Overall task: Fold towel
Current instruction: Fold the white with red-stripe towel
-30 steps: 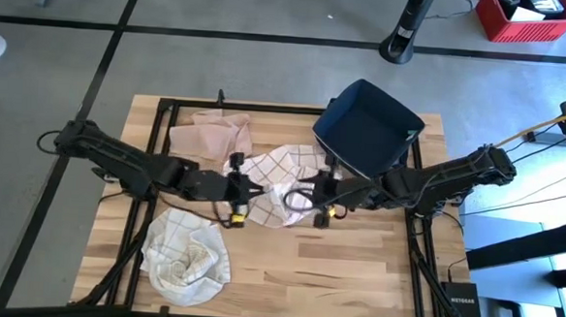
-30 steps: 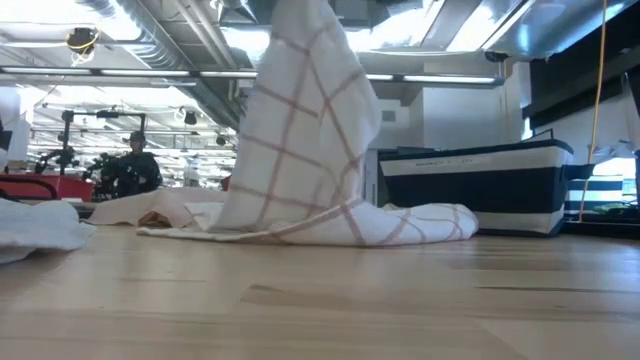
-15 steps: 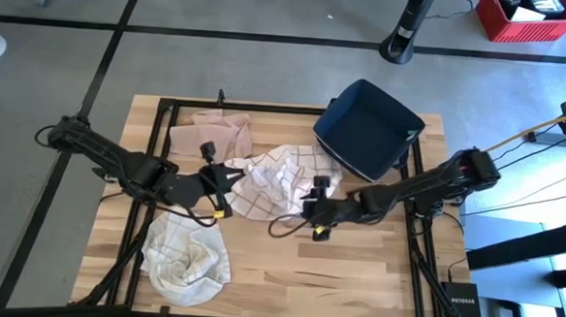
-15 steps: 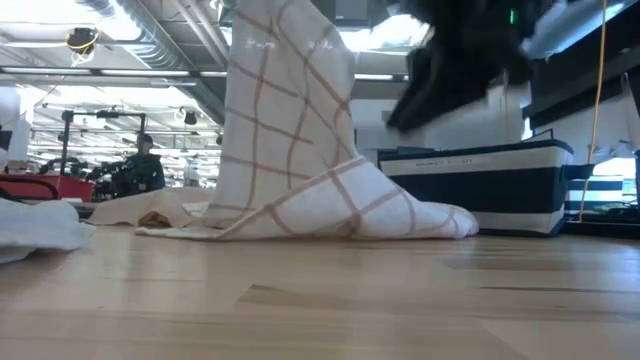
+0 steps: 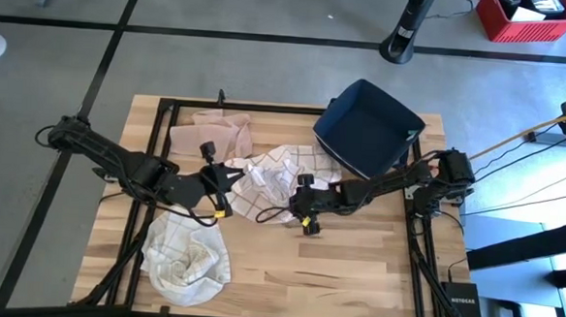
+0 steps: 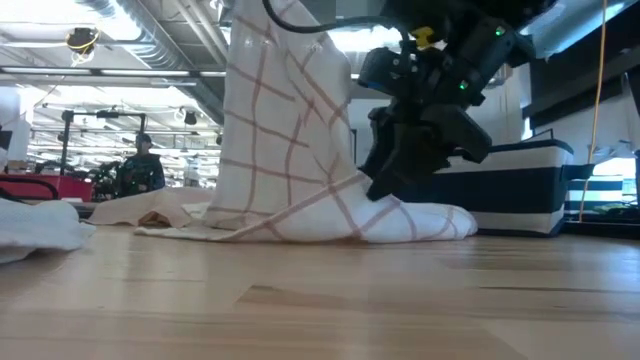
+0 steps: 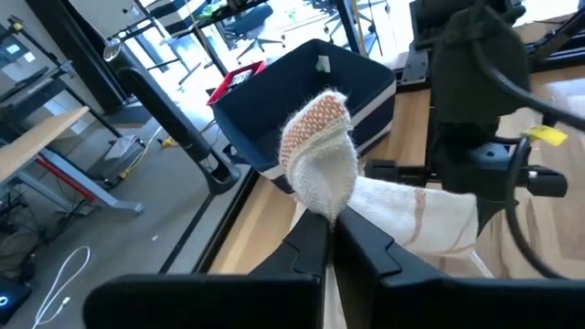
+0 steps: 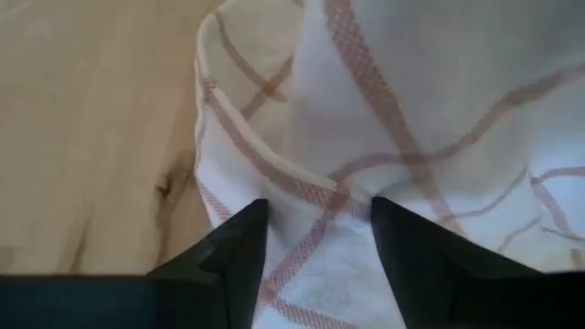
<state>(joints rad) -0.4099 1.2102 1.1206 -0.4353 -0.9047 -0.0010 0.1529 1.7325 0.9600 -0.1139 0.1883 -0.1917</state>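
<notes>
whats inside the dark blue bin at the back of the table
Nothing that the high view shows: the dark blue bin looks empty, only its bare dark floor and walls visible. It sits tilted, so its nearer wall hides a strip of the inside. The checked towel lies outside it.

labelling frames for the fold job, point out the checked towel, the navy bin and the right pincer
checked towel (image 6: 285, 150), low view, on the lifted cloth hanging upright
navy bin (image 5: 367, 129), high view, on its inner floor
right pincer (image 8: 315, 242), right wrist view, midway between its open fingertips, over the towel's edge
</notes>
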